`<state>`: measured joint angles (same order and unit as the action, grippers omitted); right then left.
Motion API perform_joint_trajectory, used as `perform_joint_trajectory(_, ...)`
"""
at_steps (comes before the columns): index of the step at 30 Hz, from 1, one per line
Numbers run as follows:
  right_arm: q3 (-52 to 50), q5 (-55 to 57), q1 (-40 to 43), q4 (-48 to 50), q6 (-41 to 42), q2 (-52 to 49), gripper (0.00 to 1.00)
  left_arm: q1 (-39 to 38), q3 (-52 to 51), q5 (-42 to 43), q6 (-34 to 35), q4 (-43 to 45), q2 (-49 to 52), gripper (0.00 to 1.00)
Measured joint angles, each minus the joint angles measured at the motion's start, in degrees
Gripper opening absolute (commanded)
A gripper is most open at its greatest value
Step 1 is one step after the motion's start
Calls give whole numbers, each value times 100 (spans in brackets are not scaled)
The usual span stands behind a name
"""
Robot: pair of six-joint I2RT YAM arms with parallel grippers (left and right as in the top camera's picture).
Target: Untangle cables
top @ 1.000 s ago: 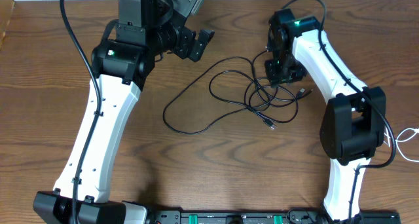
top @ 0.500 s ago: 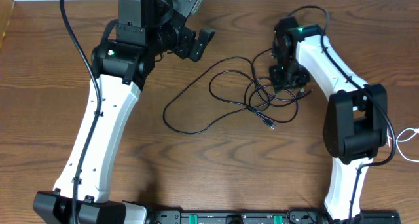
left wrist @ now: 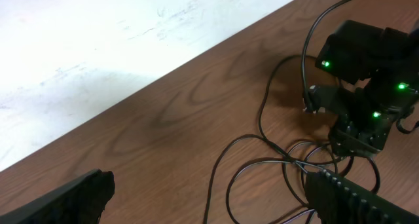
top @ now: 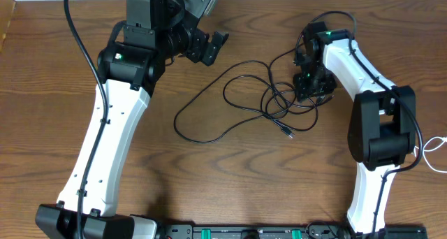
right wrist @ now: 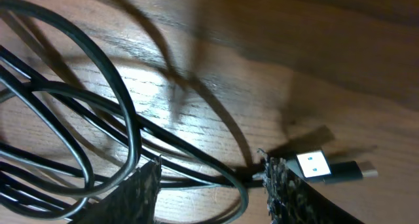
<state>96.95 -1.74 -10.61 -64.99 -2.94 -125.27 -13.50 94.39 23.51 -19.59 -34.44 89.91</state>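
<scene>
Scene: two white and black robot arms reach over a brown wooden counter point(top: 42, 92), with thin black cables point(top: 276, 103) lying between them.
Where the cables are: on the counter right of centre. Several loops cross in a knot just beside the right arm's tip.
Done so far: judging by the layout, little. One long strand sweeps out to the left in a wide, open loop that looks free.
Left to do: the crossed loops on the right are not yet pulled apart, so most of the job appears to lie ahead.
Left pincer point(top: 213, 48): jaws spread wide and holding nothing, near the counter's far edge and apart from the cables.
Right pincer point(top: 312, 85): low at the right side of the knot. Its jaws stand apart, with strands running between them but nothing clamped.
Overhead view only: the full spread of the cables, a small plug end point(top: 288, 134) at the front of the knot, and a white cord point(top: 434, 147) at the counter's right edge, well apart.
Left wrist view only: the knot from the side, with the right arm's green lights above it.
Right wrist view only: a close look at strands crossing between its fingers point(right wrist: 141, 191), and a plug with a white tag point(right wrist: 324, 165) just outside them.
</scene>
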Motion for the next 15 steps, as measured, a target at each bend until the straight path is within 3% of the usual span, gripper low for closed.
perform_joint_trajectory(7, 0, -72, 0, 35, -85, -286, 48, 0, 0, 0, 0, 0, 0, 98)
perform_joint_trajectory(13, 46, -48, 7, 9, -44, -358, 1, 0, 2, -2, -20, 2, 0, 98)
perform_joint_trajectory(15, 61, -44, 15, 2, -2, -372, 1, 0, 2, 0, -20, 4, 0, 98)
